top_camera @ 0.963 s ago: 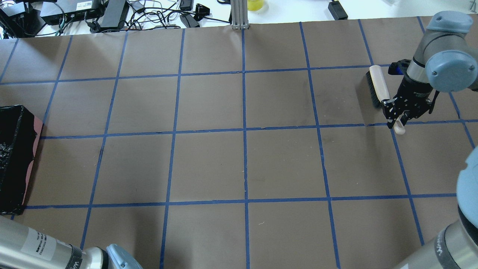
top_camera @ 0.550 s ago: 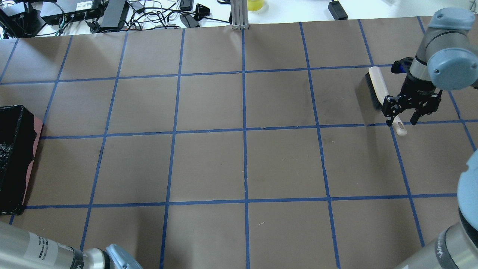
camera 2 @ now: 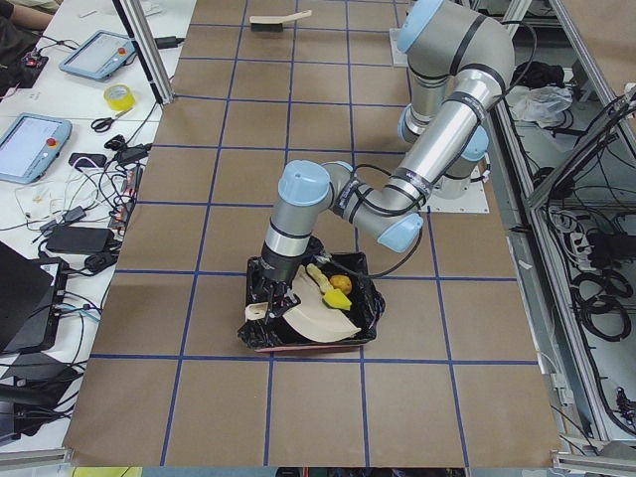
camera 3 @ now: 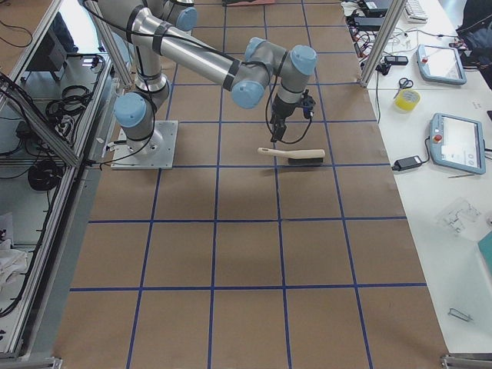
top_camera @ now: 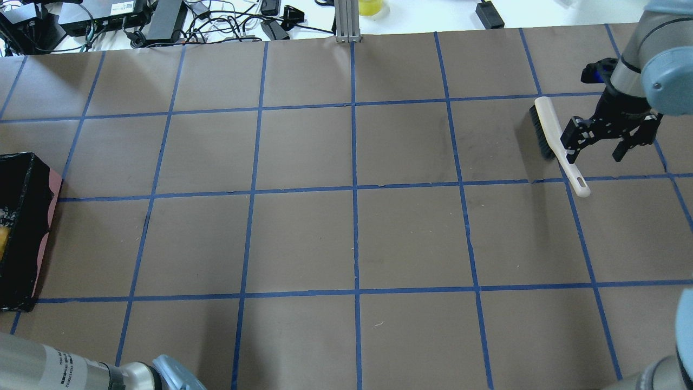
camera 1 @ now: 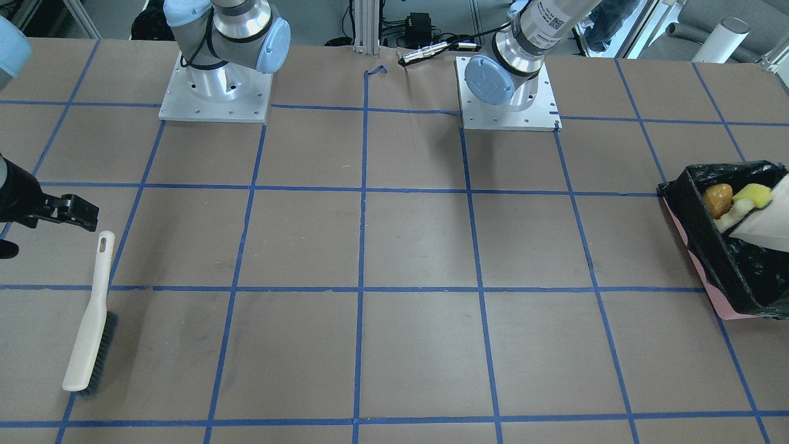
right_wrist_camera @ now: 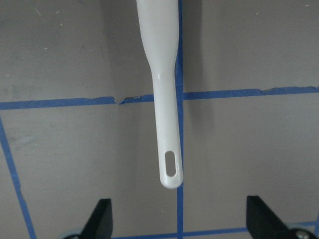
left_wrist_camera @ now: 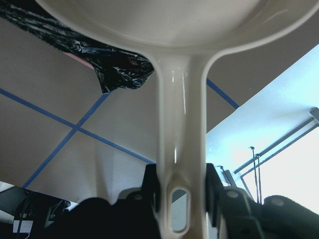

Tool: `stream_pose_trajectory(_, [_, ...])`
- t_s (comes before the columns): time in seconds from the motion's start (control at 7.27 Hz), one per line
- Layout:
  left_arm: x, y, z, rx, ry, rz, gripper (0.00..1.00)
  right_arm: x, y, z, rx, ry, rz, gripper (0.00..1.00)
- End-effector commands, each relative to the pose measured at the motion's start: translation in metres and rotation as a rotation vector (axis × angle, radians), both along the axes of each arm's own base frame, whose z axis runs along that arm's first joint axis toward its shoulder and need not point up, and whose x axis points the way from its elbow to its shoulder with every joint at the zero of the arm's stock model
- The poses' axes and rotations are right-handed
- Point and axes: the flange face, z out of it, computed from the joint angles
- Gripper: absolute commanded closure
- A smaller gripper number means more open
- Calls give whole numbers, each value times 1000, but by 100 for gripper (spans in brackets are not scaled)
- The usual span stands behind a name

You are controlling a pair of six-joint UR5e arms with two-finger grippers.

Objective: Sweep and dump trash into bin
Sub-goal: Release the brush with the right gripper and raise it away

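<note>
The bin (camera 1: 696, 246), black-lined with pink sides, sits at the table's left end (top_camera: 21, 227). In it lie the trash pieces: a brown lump (camera 1: 718, 198), a yellow-green wedge (camera 1: 756, 196) and a croissant (camera 2: 319, 281). My left gripper (left_wrist_camera: 179, 191) is shut on the handle of the beige dustpan (left_wrist_camera: 179, 124), which is tilted over the bin (camera 2: 316, 320). My right gripper (top_camera: 595, 142) is open and empty just above the end of the handle of the white brush (top_camera: 546, 125), which lies flat on the table (right_wrist_camera: 167, 99).
Blue tape lines grid the brown table (top_camera: 352, 238). Cables and power boxes (top_camera: 135, 19) line the far edge beside a metal post (top_camera: 346, 21). The two arm bases (camera 1: 216, 92) stand on the robot's side.
My right gripper has opened, let go of the brush handle and drawn back up. The brush stays on the table. A yellow piece now shows in the bin.
</note>
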Motion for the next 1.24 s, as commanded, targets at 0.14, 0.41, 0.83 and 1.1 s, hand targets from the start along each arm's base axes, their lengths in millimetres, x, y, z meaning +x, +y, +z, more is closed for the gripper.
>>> stream_pose_trajectory(0.14, [-21,16,36,-47,-71,-24,100,87,12,120,-86,15,-42,0])
stream_pose_trajectory(0.41, [-27,21,48,-55,-90,-20,100,177,26,144,-137,12,-43,0])
stream_pose_trajectory(0.83, [-24,7,72,-21,27,17,100,216,66,172,-206,9,-13,2])
stream_pose_trajectory(1.1, [-70,-33,122,-53,69,-16,100,215,72,161,-315,2,60,4])
